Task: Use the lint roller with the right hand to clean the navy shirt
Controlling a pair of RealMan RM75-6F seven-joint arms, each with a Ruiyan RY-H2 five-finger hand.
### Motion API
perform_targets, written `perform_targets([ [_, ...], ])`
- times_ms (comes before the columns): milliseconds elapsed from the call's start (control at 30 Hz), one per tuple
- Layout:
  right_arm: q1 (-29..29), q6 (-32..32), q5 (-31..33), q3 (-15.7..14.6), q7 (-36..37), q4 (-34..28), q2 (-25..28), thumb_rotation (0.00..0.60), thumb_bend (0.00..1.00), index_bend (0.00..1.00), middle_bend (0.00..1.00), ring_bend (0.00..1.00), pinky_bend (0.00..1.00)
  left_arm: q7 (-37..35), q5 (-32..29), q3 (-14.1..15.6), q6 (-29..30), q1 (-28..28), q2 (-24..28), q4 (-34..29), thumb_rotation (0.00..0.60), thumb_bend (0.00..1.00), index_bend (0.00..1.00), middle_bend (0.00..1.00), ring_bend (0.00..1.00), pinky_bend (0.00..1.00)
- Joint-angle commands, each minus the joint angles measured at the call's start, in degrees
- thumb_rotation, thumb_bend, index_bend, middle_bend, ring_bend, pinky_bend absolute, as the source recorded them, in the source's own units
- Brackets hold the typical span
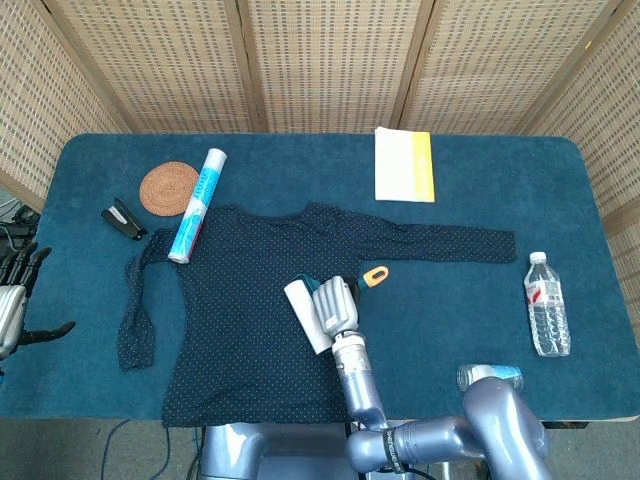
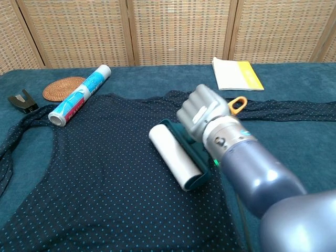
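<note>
The navy dotted shirt (image 1: 240, 300) (image 2: 94, 173) lies flat across the blue table. My right hand (image 1: 334, 308) (image 2: 202, 113) grips the lint roller's handle, whose orange end (image 1: 375, 276) (image 2: 237, 103) sticks out behind the fist. The white roller (image 1: 305, 316) (image 2: 173, 156) in its teal frame lies on the right part of the shirt's body. My left hand (image 1: 12, 300) hangs off the table's left edge, fingers apart, holding nothing.
A blue-and-white tube (image 1: 198, 204) (image 2: 79, 102) lies at the shirt's left shoulder, beside a round wicker coaster (image 1: 167, 187) (image 2: 62, 88) and a black clip (image 1: 123, 219) (image 2: 20, 100). A white-yellow booklet (image 1: 404, 165) (image 2: 236, 74) is behind. A water bottle and a small clear container lie at right.
</note>
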Motion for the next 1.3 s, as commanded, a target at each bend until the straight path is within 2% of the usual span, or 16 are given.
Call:
perform_targets([
  [33, -2.1, 0.0, -3.5, -3.4, 1.1, 1.0, 5.2, 0.6, 0.84, 0.74, 1.0, 1.0, 1.0, 0.2, -0.1, -0.1, 0.1, -0.1, 0.0, -0.2, 0.6, 0.0, 0.0, 0.0, 0.0, 0.0],
  [367, -3.4, -1.7, -4.9, -3.4, 2.0, 1.2, 6.9, 0.6, 0.84, 0.72, 1.0, 1.0, 1.0, 0.5, -0.2, 0.0, 0.0, -0.2, -0.1, -0.4, 0.6, 0.0, 0.0, 0.0, 0.0, 0.0],
  [433, -3.3, -2.0, -5.5, -3.3, 2.0, 1.5, 6.4, 0.6, 0.82, 0.6, 1.0, 1.0, 1.0, 0.5, -0.1, 0.0, 0.1, -0.2, -0.1, -0.4, 0.6, 0.0, 0.0, 0.0, 0.0, 0.0],
  [467, -3.4, -2.1, -5.6, -3.2, 2.1, 1.8, 6.1, 0.6, 0.75, 0.44, 1.0, 1.0, 1.0, 0.5, -0.1, 0.0, 0.1, -0.1, -0.1, -0.4, 0.6, 0.0, 0.0, 0.0, 0.0, 0.0],
  [500, -3.4, -2.1, -5.5, -3.1, 2.0, 2.0, 5.9, 0.6, 0.62, 0.25, 1.0, 1.0, 1.0, 0.5, -0.1, 0.0, 0.1, -0.1, -0.1, -0.4, 0.6, 0.0, 0.0, 0.0, 0.0, 0.0],
  [533, -3.5, -2.1, -5.5, -2.9, 1.9, 2.2, 5.8, 0.6, 0.52, 0.14, 1.0, 1.0, 1.0, 0.4, -0.1, 0.0, 0.1, -0.1, -0.1, -0.4, 0.6, 0.0, 0.0, 0.0, 0.0, 0.0],
  [567, -3.7, -2.2, -5.5, -2.7, 2.1, 2.5, 5.6, 0.6, 0.36, 0.04, 1.0, 1.0, 1.0, 0.3, -0.1, 0.0, 0.1, -0.1, 0.0, -0.4, 0.6, 0.0, 0.0, 0.0, 0.0, 0.0],
  [600, -3.8, -2.2, -5.7, -2.6, 2.4, 2.6, 5.6, 0.6, 0.24, 0.0, 1.0, 1.0, 1.0, 0.2, 0.0, 0.0, 0.2, -0.1, 0.0, -0.3, 0.6, 0.0, 0.0, 0.0, 0.0, 0.0],
  [667, -4.1, -1.9, -6.9, -2.4, 3.3, 2.9, 5.8, 0.6, 0.15, 0.0, 1.0, 1.0, 1.0, 0.1, 0.0, 0.0, 0.1, -0.1, 0.0, -0.2, 0.6, 0.0, 0.0, 0.0, 0.0, 0.0],
  [700, -4.3, -1.7, -7.3, -2.4, 3.6, 2.8, 6.1, 0.6, 0.14, 0.0, 1.0, 1.0, 1.0, 0.0, 0.0, 0.1, 0.0, -0.1, 0.0, -0.2, 0.6, 0.0, 0.0, 0.0, 0.0, 0.0],
  [867, -6.1, 0.8, -9.0, -1.6, 5.1, -1.1, 9.6, 0.6, 0.13, 0.0, 1.0, 1.0, 1.0, -0.2, 0.4, 0.2, -0.3, -0.2, 0.1, -0.2, 0.6, 0.0, 0.0, 0.0, 0.0, 0.0],
  [1000, -9.4, 3.3, -12.4, -2.7, 10.3, -7.0, 15.5, 0.6, 0.13, 0.0, 1.0, 1.0, 1.0, -0.7, 1.3, 0.5, 0.1, 0.1, 0.3, -0.4, 0.6, 0.0, 0.0, 0.0, 0.0, 0.0],
  [1167, -14.8, 4.4, -18.4, -5.3, 23.1, -12.8, 24.2, 0.6, 0.12, 0.0, 1.0, 1.0, 1.0, -1.6, 2.8, 0.9, 0.9, 0.5, 0.7, -0.8, 0.6, 0.0, 0.0, 0.0, 0.0, 0.0],
  [1233, -17.1, 4.4, -21.9, -6.5, 30.7, -14.2, 28.0, 0.6, 0.09, 0.0, 0.96, 0.99, 1.0, -1.8, 3.7, 1.0, 1.3, 0.7, 0.8, -0.9, 0.6, 0.0, 0.0, 0.0, 0.0, 0.0],
  [1267, -19.0, 4.8, -24.7, -7.1, 37.6, -15.2, 30.5, 0.6, 0.06, 0.0, 0.91, 0.96, 0.97, -1.8, 4.4, 1.3, 1.7, 0.8, 0.8, -1.0, 0.6, 0.0, 0.0, 0.0, 0.0, 0.0],
  [1300, -22.8, 6.0, -30.0, -9.1, 51.0, -16.4, 35.1, 0.6, 0.03, 0.0, 0.82, 0.88, 0.86, -2.2, 5.9, 1.6, 2.6, 1.2, 0.8, -1.2, 0.6, 0.0, 0.0, 0.0, 0.0, 0.0],
])
